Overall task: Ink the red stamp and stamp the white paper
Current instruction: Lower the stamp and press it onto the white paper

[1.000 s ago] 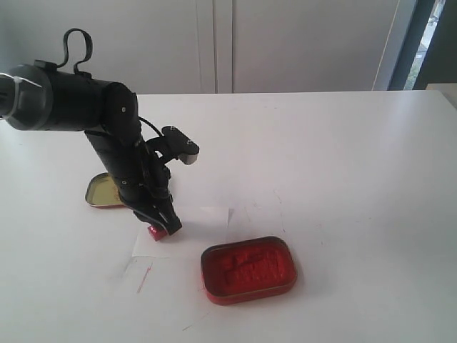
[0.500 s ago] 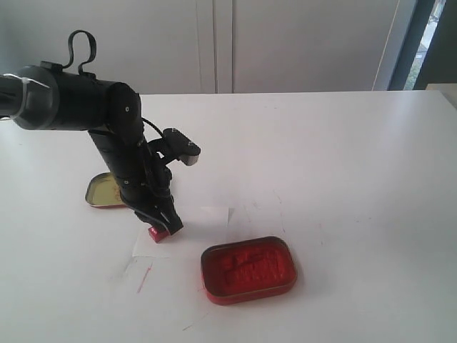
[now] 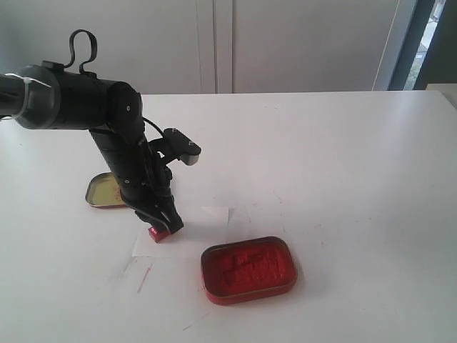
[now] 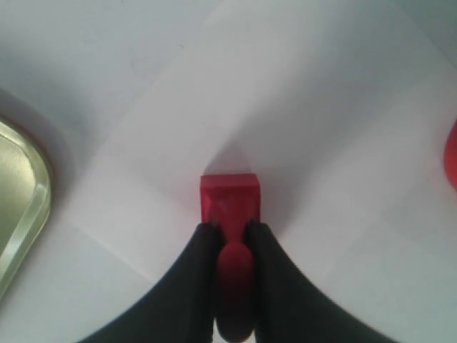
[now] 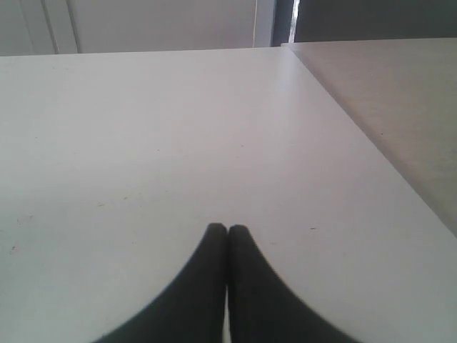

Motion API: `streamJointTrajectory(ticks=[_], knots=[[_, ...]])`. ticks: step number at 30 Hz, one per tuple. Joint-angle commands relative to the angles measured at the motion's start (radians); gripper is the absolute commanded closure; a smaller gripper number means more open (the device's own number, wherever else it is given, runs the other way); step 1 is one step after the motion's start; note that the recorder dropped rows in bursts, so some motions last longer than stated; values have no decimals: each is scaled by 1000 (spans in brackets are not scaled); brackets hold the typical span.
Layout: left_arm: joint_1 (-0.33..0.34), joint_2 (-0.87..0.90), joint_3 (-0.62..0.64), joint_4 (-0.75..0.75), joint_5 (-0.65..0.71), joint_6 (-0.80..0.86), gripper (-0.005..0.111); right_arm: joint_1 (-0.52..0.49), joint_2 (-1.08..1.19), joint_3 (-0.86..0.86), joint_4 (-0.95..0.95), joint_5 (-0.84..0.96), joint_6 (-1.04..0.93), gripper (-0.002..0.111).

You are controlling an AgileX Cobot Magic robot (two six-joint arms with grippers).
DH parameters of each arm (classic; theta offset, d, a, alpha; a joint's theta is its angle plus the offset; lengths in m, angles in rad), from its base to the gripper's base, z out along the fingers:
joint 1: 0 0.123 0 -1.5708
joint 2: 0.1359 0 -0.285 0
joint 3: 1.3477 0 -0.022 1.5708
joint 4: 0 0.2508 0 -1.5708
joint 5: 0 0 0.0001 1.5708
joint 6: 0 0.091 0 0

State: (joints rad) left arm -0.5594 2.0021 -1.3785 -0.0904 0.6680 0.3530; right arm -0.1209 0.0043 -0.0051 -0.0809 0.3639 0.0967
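Left wrist view: left gripper [image 4: 230,227] fingers clamped on red stamp [image 4: 230,199] knob, base just beyond fingertips
white paper [image 4: 300,121]: beneath stamp base, contact unclear
right gripper [image 5: 228,230]: fingers together, holding nothing
progress: likely pressing; lift-off not yet done, no print visible

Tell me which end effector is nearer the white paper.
Left. The left end effector grips the red stamp right on the white paper. The right end effector is shut above bare table, with no paper in its wrist view.
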Motion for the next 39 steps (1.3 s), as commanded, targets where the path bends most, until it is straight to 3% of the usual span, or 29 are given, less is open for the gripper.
streamJointTrajectory(ticks=[1, 24, 39], knots=[[0, 73, 29, -6, -5, -16, 107, 2, -4, 5, 2, -15, 6, 108], [0, 99, 28, -8, 8, -20, 107, 2, -4, 5, 2, -15, 6, 108], [0, -9, 5, -1, 42, -20, 107, 2, -4, 5, 2, -15, 6, 108]])
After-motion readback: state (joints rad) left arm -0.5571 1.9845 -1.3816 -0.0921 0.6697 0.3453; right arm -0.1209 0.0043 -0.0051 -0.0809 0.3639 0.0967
